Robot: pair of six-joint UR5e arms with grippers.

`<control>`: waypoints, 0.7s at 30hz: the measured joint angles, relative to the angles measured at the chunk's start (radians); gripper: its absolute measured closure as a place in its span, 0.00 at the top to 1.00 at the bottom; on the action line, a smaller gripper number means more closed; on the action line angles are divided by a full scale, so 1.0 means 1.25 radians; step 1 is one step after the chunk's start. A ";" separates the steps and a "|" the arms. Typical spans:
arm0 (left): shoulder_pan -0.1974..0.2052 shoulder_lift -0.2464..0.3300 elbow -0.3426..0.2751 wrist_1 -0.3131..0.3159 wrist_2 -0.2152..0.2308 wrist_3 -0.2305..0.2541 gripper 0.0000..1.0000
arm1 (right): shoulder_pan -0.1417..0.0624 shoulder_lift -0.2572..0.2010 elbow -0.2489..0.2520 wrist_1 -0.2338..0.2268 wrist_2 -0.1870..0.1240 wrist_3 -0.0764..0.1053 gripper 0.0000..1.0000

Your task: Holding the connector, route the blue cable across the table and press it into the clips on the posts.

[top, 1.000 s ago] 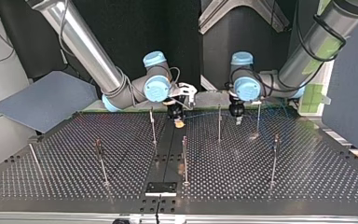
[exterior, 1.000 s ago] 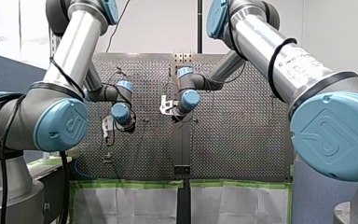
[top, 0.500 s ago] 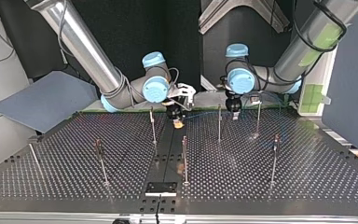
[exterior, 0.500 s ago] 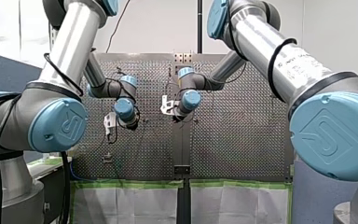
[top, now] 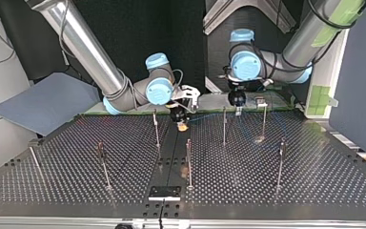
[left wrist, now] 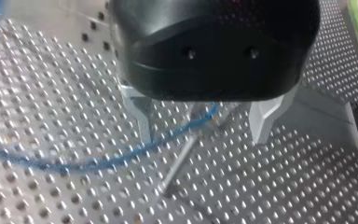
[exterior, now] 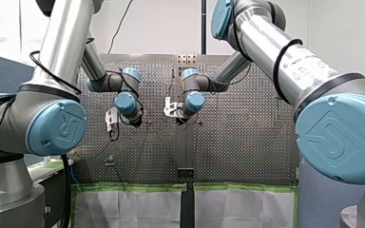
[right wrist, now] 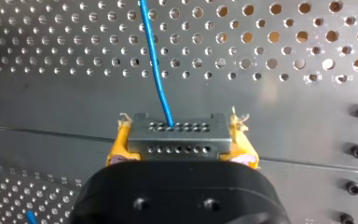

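My right claw is clamped on the grey rectangular connector with two rows of small holes. Its yellow pads press on the block's two short sides. That grip leaves the holed face free. The thin blue cable leaves that face and runs straight away from the connector over the perforated metal table. Held this way, the arm can probably steer and tension the line through the block rather than pinching the wire itself.

Further along the cable from the connector, my left claw hangs with its metal fingers apart and nothing between them. A thin metal post stands under that gap. The cable bends past the post's top, but I cannot tell whether it sits in a clip there. The spread fingers straddling the post look like a stance for pressing the line down onto it. I judge that the seating at this post is not yet confirmed, and the other posts carry no cable that I can see.
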 joint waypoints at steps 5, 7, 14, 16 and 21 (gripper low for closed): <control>-0.021 0.029 -0.016 -0.002 0.005 0.002 1.00 | -0.002 0.000 0.000 0.000 0.000 0.003 0.00; -0.032 0.033 -0.019 0.002 0.008 -0.001 1.00 | -0.005 0.000 0.000 0.001 0.000 0.005 0.00; -0.083 0.025 -0.022 0.045 0.013 -0.041 1.00 | -0.017 0.000 0.000 0.003 -0.001 0.011 0.00; -0.100 0.011 -0.019 0.062 0.015 -0.049 1.00 | -0.019 0.000 0.000 0.004 -0.001 0.011 0.00; -0.129 -0.021 -0.006 0.092 0.017 -0.057 1.00 | -0.022 0.000 0.000 0.004 -0.001 0.012 0.00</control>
